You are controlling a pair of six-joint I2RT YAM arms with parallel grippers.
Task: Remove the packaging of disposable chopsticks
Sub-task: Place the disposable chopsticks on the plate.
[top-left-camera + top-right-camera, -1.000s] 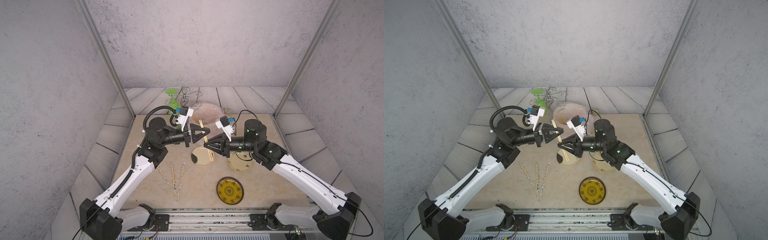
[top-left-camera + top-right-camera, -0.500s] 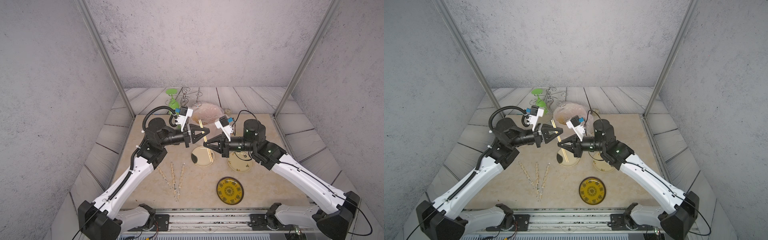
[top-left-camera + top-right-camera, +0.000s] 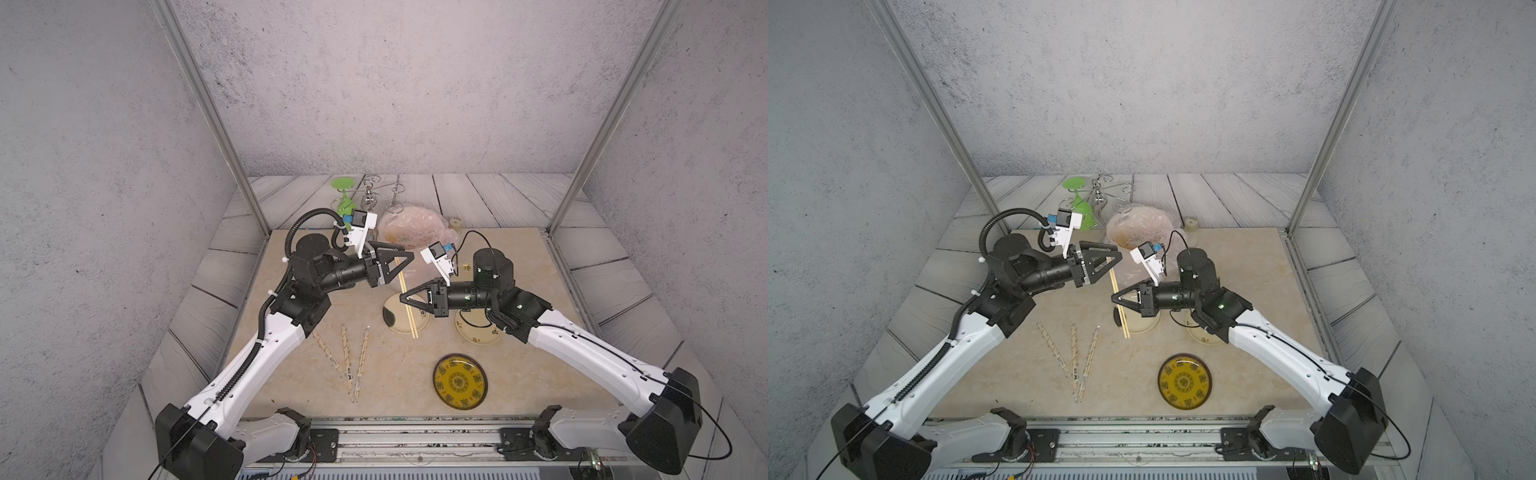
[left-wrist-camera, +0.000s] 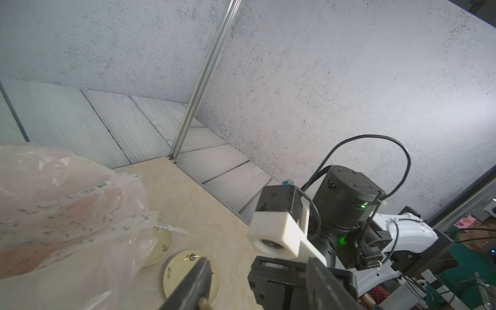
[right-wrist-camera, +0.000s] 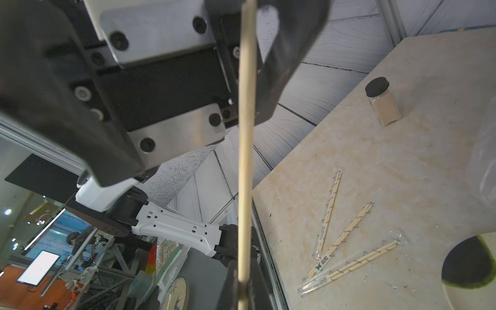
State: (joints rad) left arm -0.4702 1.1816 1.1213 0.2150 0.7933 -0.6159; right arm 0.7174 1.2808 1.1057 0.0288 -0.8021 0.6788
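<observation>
Bare disposable chopsticks (image 3: 411, 322) were held above the table, pinched low by the right gripper (image 3: 402, 296), its fingers pressed together on them. The upper end lay at the left gripper (image 3: 409, 258), whose fingers were spread, apparently ungripping. Long axis ran nearly upright. Three pairs in packaging (image 3: 346, 353) lay flat, nearer the left arm.

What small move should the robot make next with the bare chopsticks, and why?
Probably the left gripper should back away from the chopsticks. It stands open at their upper end, while the right gripper is shut on their middle, and no sleeve shows on them. That would free the right gripper to carry them away. Three wrapped pairs wait on the table.
</observation>
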